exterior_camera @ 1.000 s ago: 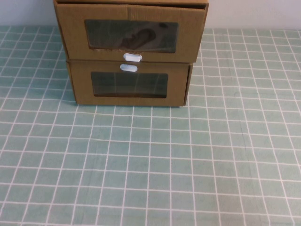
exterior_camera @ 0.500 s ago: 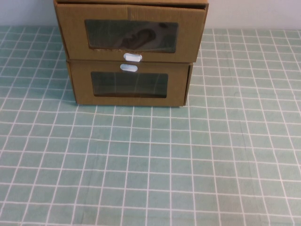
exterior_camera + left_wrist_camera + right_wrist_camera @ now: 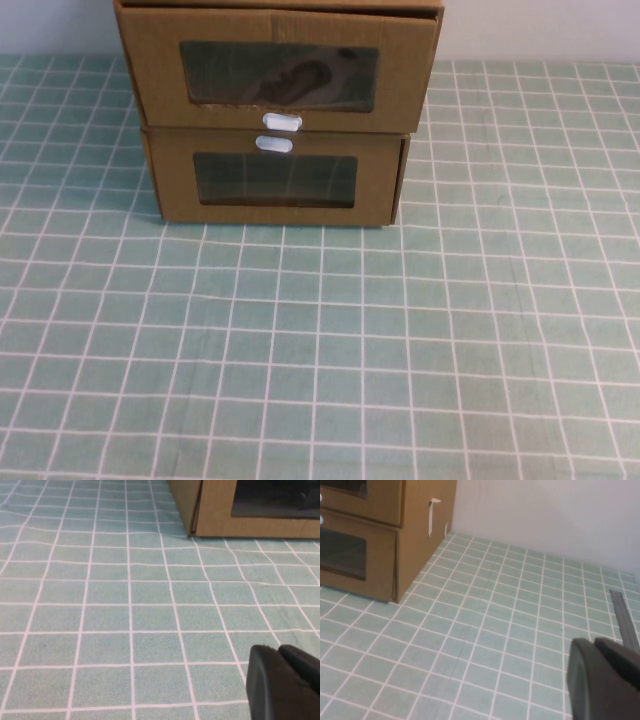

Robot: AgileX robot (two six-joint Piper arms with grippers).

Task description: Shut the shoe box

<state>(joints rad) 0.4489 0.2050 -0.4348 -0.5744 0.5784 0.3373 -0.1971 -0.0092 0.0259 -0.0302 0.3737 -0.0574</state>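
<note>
A staged test bench rather than a lived-in room: a surface (image 3: pixel 320 350) covered in teal cloth with a white grid, a bare pale wall (image 3: pixel 545 515) behind, and two stacked cardboard drawer boxes (image 3: pixel 275 115).

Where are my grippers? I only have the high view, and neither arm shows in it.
Observer: The left gripper is over the bare checked cloth, short of the lower cardboard box and well away from its left front corner.
Operator: And the right one?
Observer: The right gripper is over the cloth too, off to the right of the stack and well apart from the shoe box.
Operator: Fingers?
Observer: Both grippers look shut and hold nothing.
</note>
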